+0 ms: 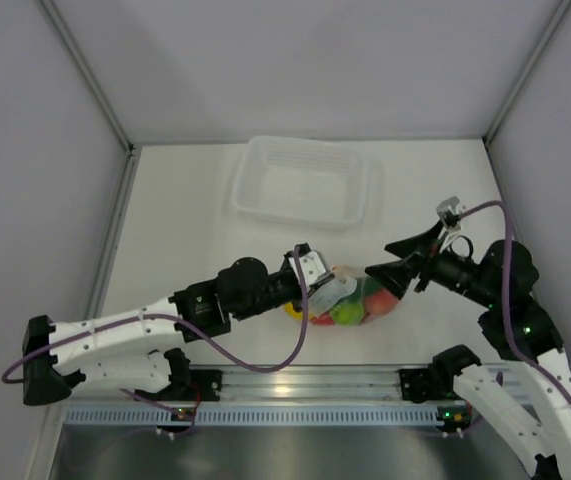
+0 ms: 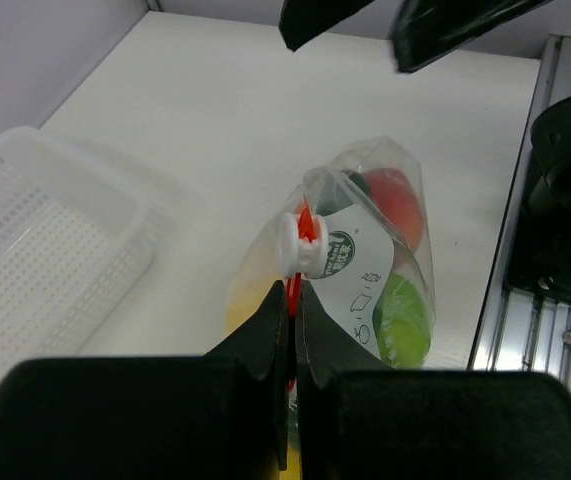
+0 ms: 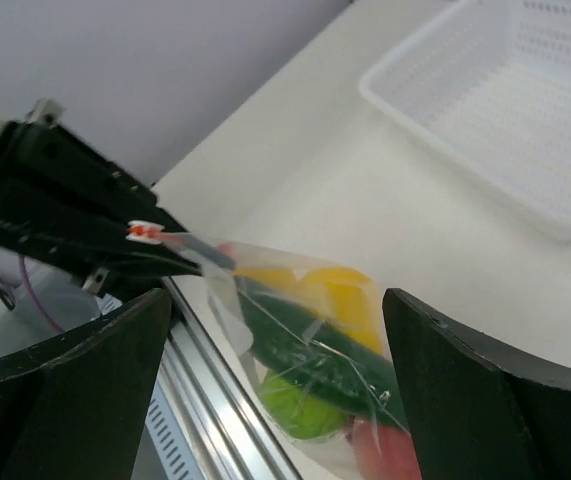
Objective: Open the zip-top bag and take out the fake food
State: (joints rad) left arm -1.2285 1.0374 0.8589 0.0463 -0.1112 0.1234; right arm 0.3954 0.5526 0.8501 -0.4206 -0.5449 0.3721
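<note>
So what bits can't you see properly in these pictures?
- How many fake food pieces: top view too small; in the wrist views they overlap and the label covers some.
- Whether the zip-top bag is unzipped: left wrist view, the left pincer covers the strip.
- The red fruit: right wrist view, cut off by the bottom edge.
- The basket: left wrist view, cut off by the left edge.

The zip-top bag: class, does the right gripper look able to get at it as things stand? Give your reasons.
Probably yes. The right gripper is open and faces the zip-top bag with nothing between them. The left gripper pinches only the zip edge, leaving the bulging side free.
</note>
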